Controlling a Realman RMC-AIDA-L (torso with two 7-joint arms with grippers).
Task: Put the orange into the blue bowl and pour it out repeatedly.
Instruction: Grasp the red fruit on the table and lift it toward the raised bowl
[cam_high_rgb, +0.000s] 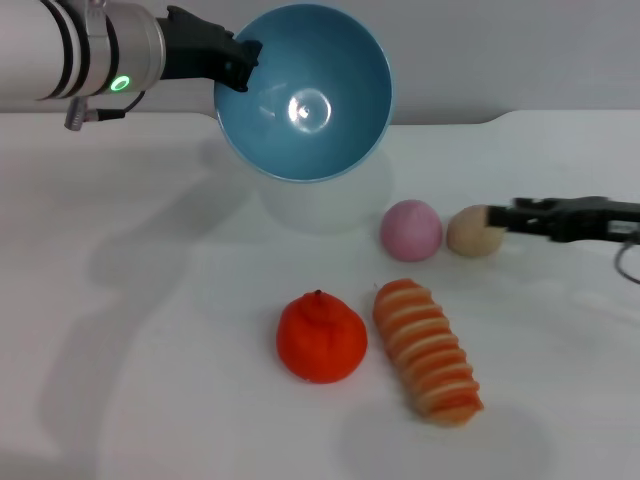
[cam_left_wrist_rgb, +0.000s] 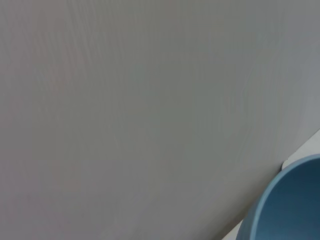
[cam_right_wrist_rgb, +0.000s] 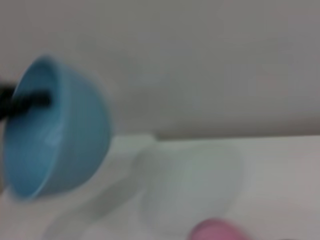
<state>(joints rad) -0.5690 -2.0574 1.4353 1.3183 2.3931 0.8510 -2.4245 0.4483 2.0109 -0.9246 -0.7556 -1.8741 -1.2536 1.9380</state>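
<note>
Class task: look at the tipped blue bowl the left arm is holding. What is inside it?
Nothing: the blue bowl, clamped at its rim by the left gripper, faces the head camera and shows only a glare spot. The orange lies on the table below. The wall behind the bowl is visible.

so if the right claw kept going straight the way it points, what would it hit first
Probably not the small tan ball: the right claw points toward the robot's left but its tip is well above it and would pass over. Beyond that sits the pink ball. Depth is hard to judge from the head view.
</note>
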